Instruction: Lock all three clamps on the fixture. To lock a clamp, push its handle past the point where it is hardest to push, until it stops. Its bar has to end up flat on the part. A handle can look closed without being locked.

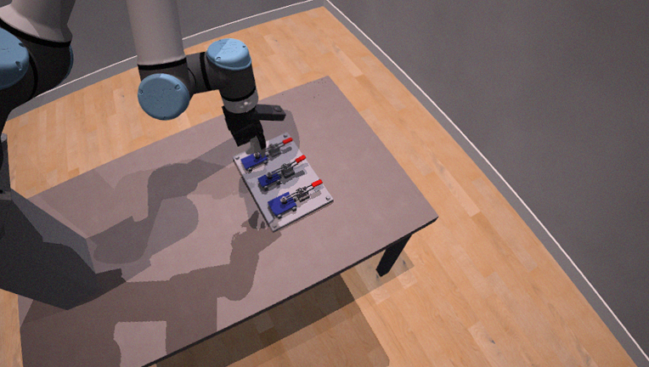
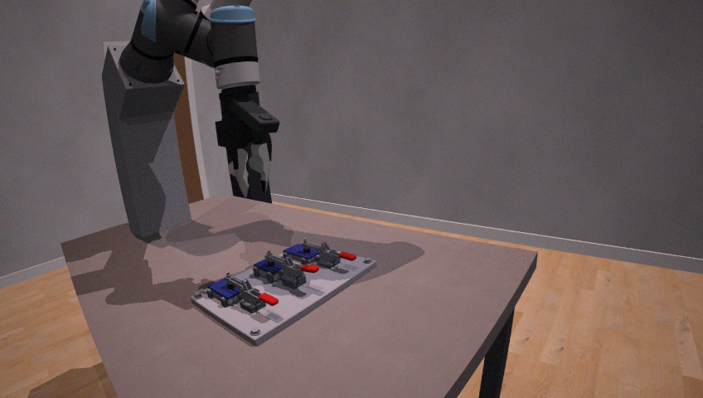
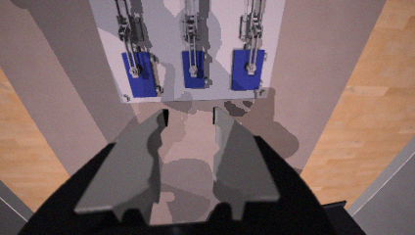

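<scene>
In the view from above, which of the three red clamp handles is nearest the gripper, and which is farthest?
From the gripper, nearest first:
1. Far red handle, at the fixture's back end, just beside the gripper.
2. Middle red handle, at the fixture's centre.
3. Near red handle, at the front end, toward the table's edge.

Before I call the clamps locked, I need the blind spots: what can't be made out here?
- Handles: lie low, locked state unreadable, too small in top and exterior views.
- Handles in wrist view: cut off by top edge.
- Far clamp: partly behind gripper from above.
</scene>
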Motion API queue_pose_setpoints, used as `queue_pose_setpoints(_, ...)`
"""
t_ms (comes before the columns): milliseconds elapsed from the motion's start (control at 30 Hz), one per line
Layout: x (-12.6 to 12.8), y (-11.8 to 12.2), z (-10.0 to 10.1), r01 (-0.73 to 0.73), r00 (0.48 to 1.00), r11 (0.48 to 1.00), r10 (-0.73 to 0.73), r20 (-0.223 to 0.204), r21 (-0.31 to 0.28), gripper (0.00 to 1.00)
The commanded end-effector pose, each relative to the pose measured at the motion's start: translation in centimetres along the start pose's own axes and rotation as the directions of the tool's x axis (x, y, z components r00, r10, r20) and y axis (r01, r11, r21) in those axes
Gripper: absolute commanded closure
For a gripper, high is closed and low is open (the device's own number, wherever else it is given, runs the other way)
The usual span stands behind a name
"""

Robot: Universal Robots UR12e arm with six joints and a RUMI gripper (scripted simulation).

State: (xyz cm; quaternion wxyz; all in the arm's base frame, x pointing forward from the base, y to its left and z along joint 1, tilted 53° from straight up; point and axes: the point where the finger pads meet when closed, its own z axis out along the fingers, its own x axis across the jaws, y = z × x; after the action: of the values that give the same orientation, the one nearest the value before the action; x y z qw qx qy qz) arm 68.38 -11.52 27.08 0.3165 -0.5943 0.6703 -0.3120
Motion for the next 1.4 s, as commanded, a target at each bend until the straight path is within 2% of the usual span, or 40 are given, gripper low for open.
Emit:
queue_pose_setpoints(0,0.0,0.0,0.0,0.000,1.000,1.000,0.000,0.000,0.001,0.72)
queue_pose_setpoints(233,0.0,0.0,0.8,0.000,1.000,1.000,0.000,0.000,0.001,0.72)
queue_pose_setpoints(533,0.0,0.0,4.6,0.000,1.000,1.000,0.000,0.000,0.001,0.72)
queue_pose_setpoints(667,0.0,0.0,5.7,0.000,1.000,1.000,0.000,0.000,0.001,0.72)
queue_pose_setpoints(1033,0.0,-0.3,6.0,0.000,1.000,1.000,0.000,0.000,0.001,0.72)
queue_pose_setpoints(1367,0.0,-3.5,6.0,0.000,1.000,1.000,0.000,0.000,0.001,0.72)
